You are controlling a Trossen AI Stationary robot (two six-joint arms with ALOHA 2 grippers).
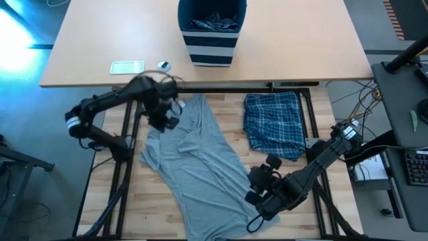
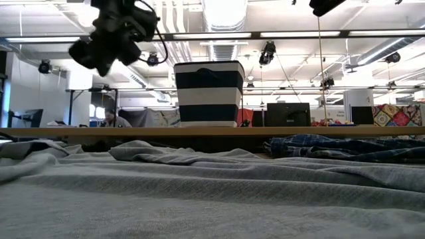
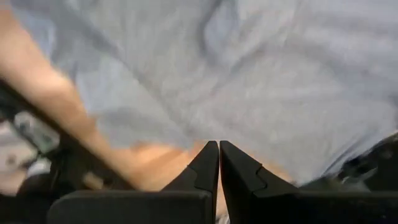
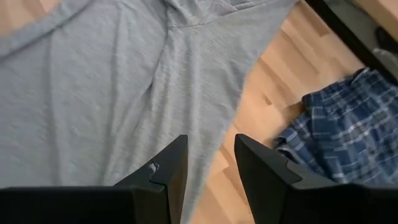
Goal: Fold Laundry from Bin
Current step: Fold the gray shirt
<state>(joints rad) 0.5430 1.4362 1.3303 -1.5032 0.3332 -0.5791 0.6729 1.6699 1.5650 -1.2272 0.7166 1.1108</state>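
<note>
The grey T-shirt (image 1: 194,157) lies spread at the centre of the surface (image 1: 294,201), limp and light; best pinched at a hem or corner. The left gripper (image 1: 164,115), fingers together and empty, hovers at its 11 o'clock edge. The right gripper (image 1: 262,179), fingers apart, waits at 4 o'clock.

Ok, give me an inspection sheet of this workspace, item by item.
Surface: light wood table; tan desk behind.
Job's things: grey T-shirt spread out; plaid garment folded beside it; striped bin on the desk, cloth inside.
Clutter: phone and a small round item on the desk.
End effectors: left end effector shut above the shirt's top edge, nothing gripped; right end effector open over the shirt's lower part.
Cables: bundle right of the table.
Surroundings: keyboard at right; open lab behind.
</note>
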